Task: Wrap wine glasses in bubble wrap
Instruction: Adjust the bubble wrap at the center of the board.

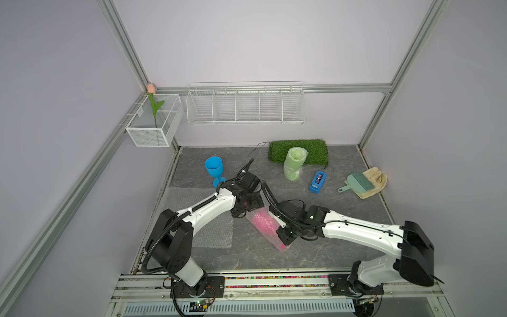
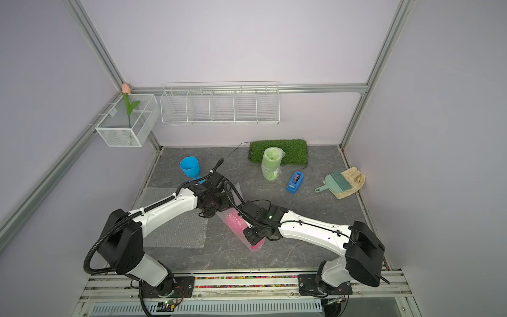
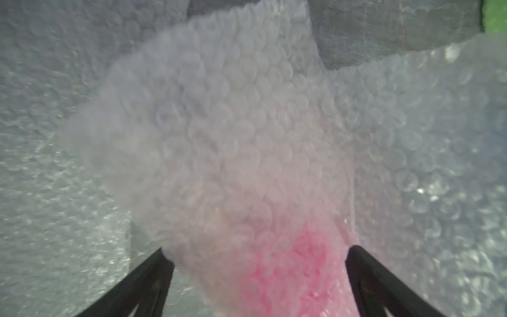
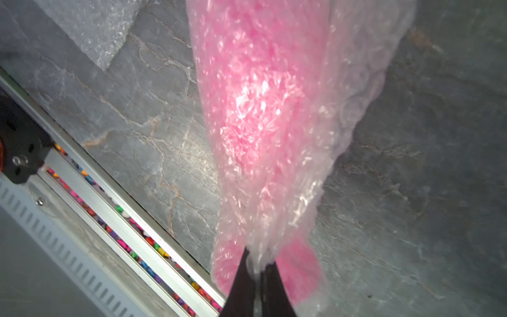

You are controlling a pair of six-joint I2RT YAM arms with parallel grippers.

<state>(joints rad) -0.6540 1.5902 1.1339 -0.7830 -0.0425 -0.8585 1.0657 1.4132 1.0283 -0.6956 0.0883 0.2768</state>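
My left fingers (image 3: 149,277) stand spread, straddling the lying hot-pink plastic stemmed goblet (image 4: 299,269) rolled in clear bubbled plastic wrap (image 3: 219,123). My right fingers (image 4: 238,291) pinch the wrap's loose end beside the goblet's foot, I judge to stop it unrolling.

The pink goblet (image 1: 264,223), rolled in bubble wrap (image 1: 272,239), is lying near the surface's (image 1: 247,260) front edge, the left gripper (image 1: 238,214) sitting at its far end, the right gripper (image 1: 285,238) at its near end. The blue goblet (image 1: 214,168) is standing near the back left corner.
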